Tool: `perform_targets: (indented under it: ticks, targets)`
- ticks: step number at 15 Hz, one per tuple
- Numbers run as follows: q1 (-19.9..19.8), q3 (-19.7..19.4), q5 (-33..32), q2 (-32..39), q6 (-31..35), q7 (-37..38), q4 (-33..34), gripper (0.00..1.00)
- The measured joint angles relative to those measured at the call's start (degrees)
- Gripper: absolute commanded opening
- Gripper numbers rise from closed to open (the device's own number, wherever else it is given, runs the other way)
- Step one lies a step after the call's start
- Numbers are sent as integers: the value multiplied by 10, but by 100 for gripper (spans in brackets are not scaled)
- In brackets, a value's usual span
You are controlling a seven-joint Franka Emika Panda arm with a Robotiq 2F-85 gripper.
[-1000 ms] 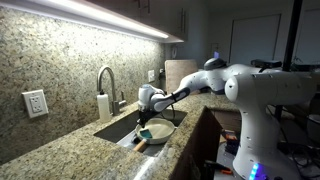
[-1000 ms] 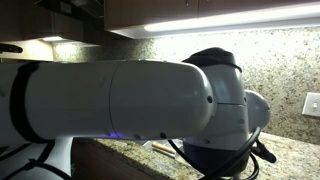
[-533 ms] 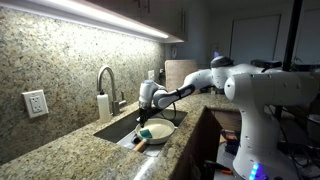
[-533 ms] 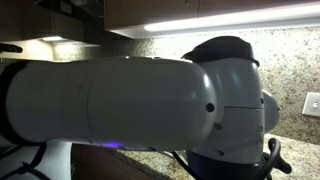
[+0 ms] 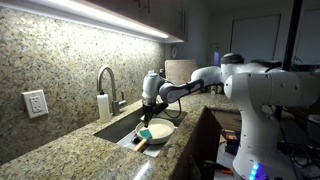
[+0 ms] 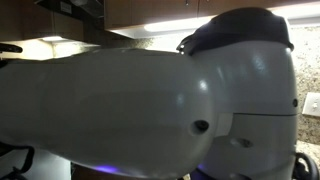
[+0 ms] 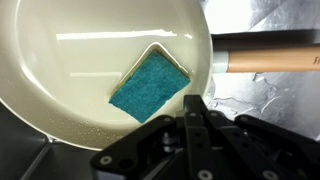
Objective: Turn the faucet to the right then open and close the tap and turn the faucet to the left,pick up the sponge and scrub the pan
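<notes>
Arm (image 5: pixel 196 81) outstretched, gripper (image 7: pixel 196 112) lowered, jaws together.

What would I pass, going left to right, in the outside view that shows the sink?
outlet → faucet → pan → robot base

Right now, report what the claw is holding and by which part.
Nothing. The claw hangs shut and empty over the round cream-white pan. The teal-blue rectangular sponge lies free on the pan's floor, apart from it.
</notes>
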Motion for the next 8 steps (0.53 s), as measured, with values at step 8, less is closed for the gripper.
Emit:
perform_targets:
  ticks: [8]
  targets:
    - [-46,77,61,19,-87,11,-89,0]
